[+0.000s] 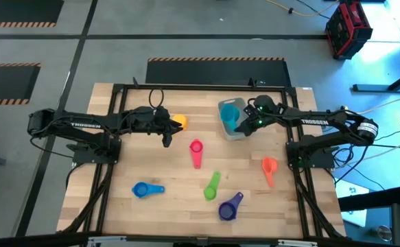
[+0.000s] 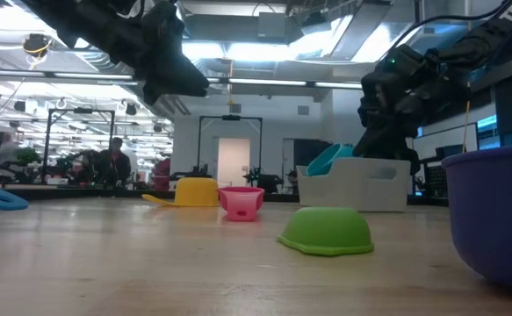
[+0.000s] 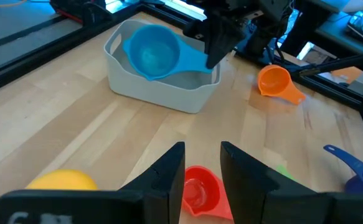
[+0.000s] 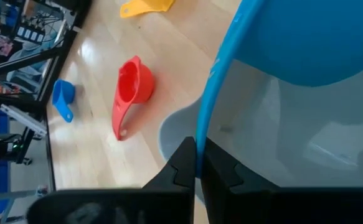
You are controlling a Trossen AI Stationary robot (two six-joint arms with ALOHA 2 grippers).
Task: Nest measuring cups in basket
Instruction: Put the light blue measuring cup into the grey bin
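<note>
Teal cup sits tilted in basket, table's 1 o'clock, handle pinched thin by right gripper. Judgement: lower until bowl seats flat, then release; basket walls crowd the fingers. Left gripper hovers empty at 11 o'clock, jaws narrow, beside yellow cup. Red cup centre; open wood around it.

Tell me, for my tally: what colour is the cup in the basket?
Teal cup, clearest in the left wrist view.
</note>
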